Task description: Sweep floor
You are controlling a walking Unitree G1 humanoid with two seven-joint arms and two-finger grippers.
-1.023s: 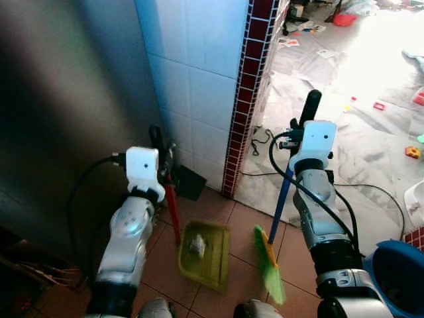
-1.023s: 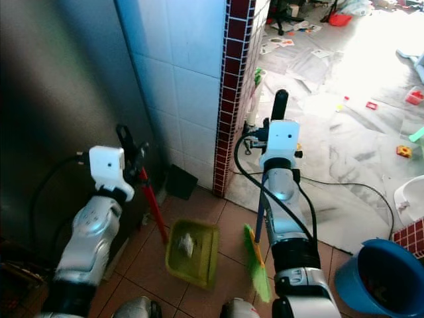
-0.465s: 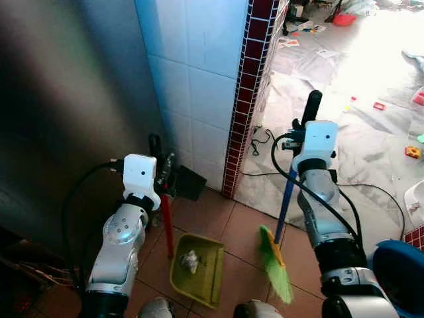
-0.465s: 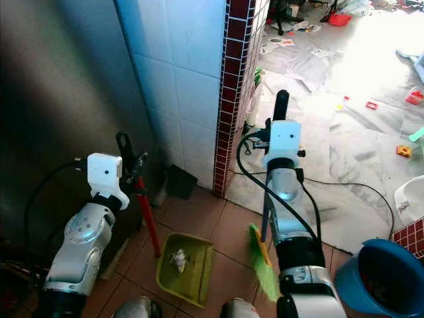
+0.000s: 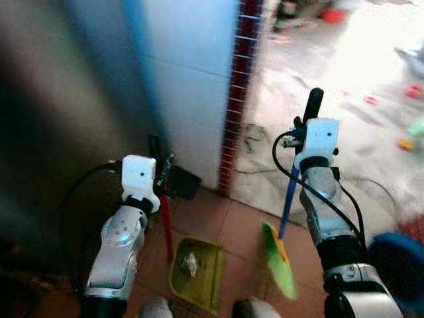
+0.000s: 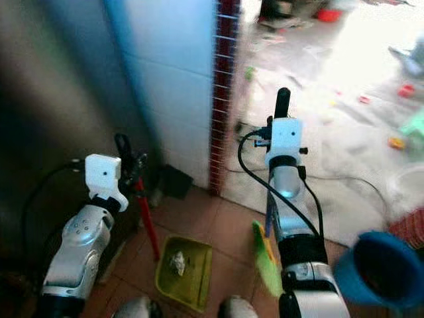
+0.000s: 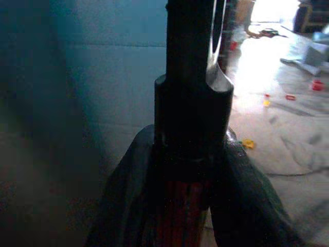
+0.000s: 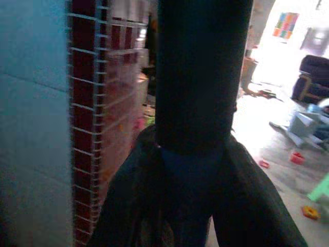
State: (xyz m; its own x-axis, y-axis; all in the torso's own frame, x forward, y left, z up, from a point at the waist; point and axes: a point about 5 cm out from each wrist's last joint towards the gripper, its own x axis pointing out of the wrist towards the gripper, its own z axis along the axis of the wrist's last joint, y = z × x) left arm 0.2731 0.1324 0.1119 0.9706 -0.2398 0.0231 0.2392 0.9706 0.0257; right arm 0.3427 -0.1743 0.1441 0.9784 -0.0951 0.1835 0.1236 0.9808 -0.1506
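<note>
- The dustpan (image 5: 194, 265), a yellow-green long-handled one, sits on the terracotta floor tiles (image 5: 232, 225) between our two arms, its mouth turned toward the broom side; a small pale clump of sweepings (image 5: 190, 264) already lies inside it.
- A red handle (image 5: 166, 222) rises from the dustpan's far-left edge, nearly upright and leaning slightly toward the wall. We judge it is kept upright so the pan rests flat and collects rather than spills.
- Our left gripper (image 5: 159, 175) is clamped on the top of that handle: in the left wrist view the two black fingers (image 7: 131, 200) press on either side of the red shaft, just below its black end cap.
- To the right of the dustpan, near but not touching it, the broom's green bristles (image 5: 279, 268) are at floor level, with an orange band where they join the blue broomstick (image 5: 287, 205).
- Our right gripper (image 5: 307, 129) is closed around the broomstick high up, under its black grip end; the right wrist view shows fingers (image 8: 134, 200) hugging the blue shaft. Holding it high probably gives the head a long swing toward the pan.
- Beyond the dustpan stands the white-tiled wall (image 5: 192, 79), edged by a dark red tile strip (image 5: 235, 112) at the corner; a small dark object (image 5: 185, 182) sits at its foot.
- Farther right of the dustpan, a blue bucket (image 6: 377, 268) sits by our right arm, and past the corner the bright grey floor (image 5: 351, 126) is scattered with small toys, blurred.
</note>
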